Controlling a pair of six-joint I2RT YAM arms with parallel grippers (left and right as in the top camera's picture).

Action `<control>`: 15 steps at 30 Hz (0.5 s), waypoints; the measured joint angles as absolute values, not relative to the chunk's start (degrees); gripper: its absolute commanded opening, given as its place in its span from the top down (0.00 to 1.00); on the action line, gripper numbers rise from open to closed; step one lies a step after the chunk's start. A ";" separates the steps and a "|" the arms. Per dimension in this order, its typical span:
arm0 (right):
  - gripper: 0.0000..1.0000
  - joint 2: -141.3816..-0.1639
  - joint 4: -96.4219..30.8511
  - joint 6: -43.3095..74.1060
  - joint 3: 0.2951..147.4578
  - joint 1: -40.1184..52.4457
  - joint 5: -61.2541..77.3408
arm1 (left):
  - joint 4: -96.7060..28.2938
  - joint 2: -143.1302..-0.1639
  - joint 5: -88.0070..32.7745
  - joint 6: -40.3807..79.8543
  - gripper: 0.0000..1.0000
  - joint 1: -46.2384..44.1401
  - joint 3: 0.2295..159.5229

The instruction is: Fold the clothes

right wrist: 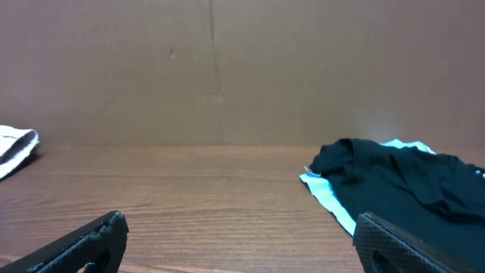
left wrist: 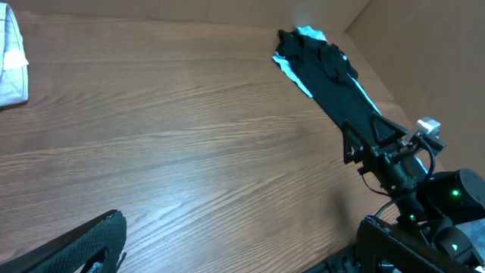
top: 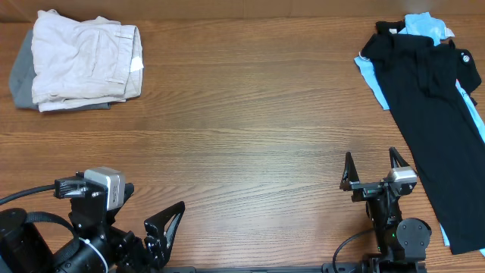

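- Table (top: pixel 242 136): wood-grain top. In the overhead view, 12 o'clock is taken as the far edge.
- White shorts (top: pixel 83 64): at 10 o'clock, near the far left corner. They are folded into a compact bundle, with the waistband side toward the right.
- Grey garment (top: pixel 20 76): lies under the white shorts and shows along their left and near edges.
- Black shirt (top: pixel 428 114): spread out unfolded, running from 1 o'clock down to 4 o'clock along the right side.
- Light-blue shirt (top: pixel 421 24): lies beneath the black shirt, with its edges showing at the far end and along both sides.
- Left gripper (top: pixel 168 227): at 7 o'clock by the near edge. Its jaws are spread wide and hold nothing, and it is well apart from every garment.
- Right gripper (top: pixel 370 155): at 5 o'clock, pointing toward 12. Its jaws are fully apart and empty. It is near the black shirt's left edge but not touching it.
- Cardboard wall (right wrist: pixel 227 68): stands behind the table's far edge in the right wrist view.
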State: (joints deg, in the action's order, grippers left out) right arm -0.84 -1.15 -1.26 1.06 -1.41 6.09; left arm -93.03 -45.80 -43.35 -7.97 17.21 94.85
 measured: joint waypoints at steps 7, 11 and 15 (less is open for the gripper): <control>0.00 -0.84 -5.15 3.77 1.06 -1.43 1.98 | -93.03 -45.80 -43.35 -7.94 0.00 17.21 94.85; 0.00 -0.84 -5.15 5.74 1.06 -1.41 0.89 | -93.01 -45.80 -43.35 -7.97 0.00 17.23 94.85; 0.00 -0.84 -5.15 6.46 1.06 -1.43 0.56 | -93.03 -45.80 -43.38 -7.97 0.00 17.21 94.85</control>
State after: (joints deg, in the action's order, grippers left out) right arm -0.84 -5.15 6.46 1.06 -1.43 0.56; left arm -93.03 -45.80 -43.38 -7.97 17.21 94.85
